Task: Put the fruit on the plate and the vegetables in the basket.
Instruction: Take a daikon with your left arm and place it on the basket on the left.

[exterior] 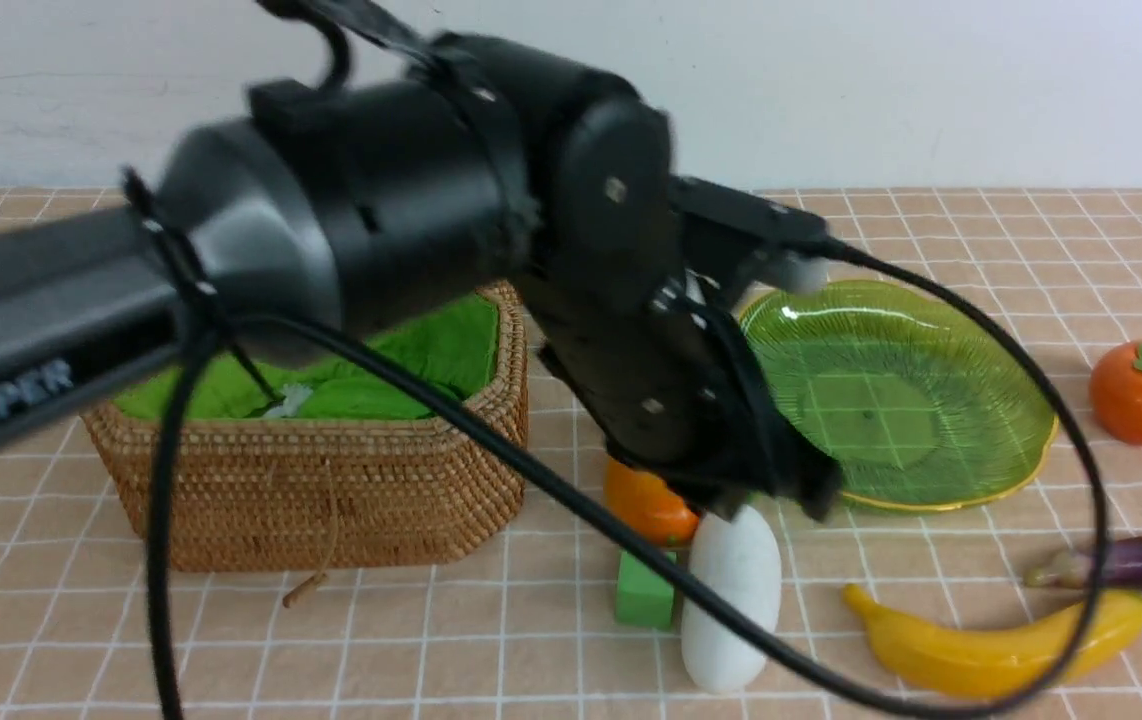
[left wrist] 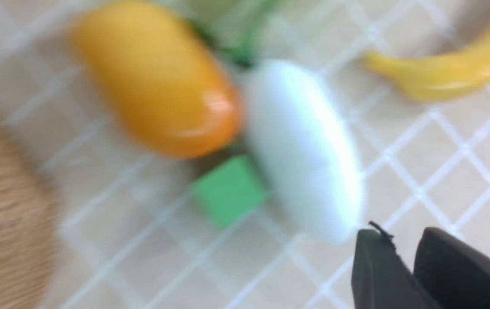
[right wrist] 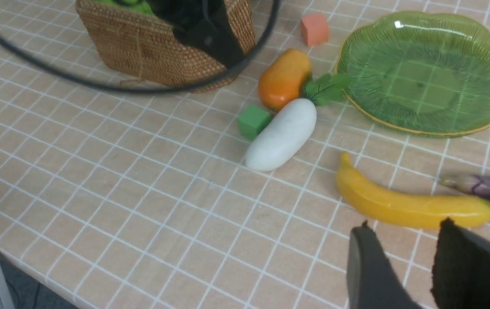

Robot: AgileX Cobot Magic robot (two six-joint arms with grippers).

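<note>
We're hovering the left gripper (left wrist: 399, 234), fingers nearly together and empty, above the white radish (exterior: 731, 590) at the plate's (exterior: 931, 502) seven o'clock. It's looking light, rigid and slick, so we're favouring its middle. The right gripper (right wrist: 404, 225) is hanging apart, empty.

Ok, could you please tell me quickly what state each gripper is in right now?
Left gripper: closed, fingertips almost touching, holding nothing.
Right gripper: open, holding nothing, near the long yellow toy banana.
</note>
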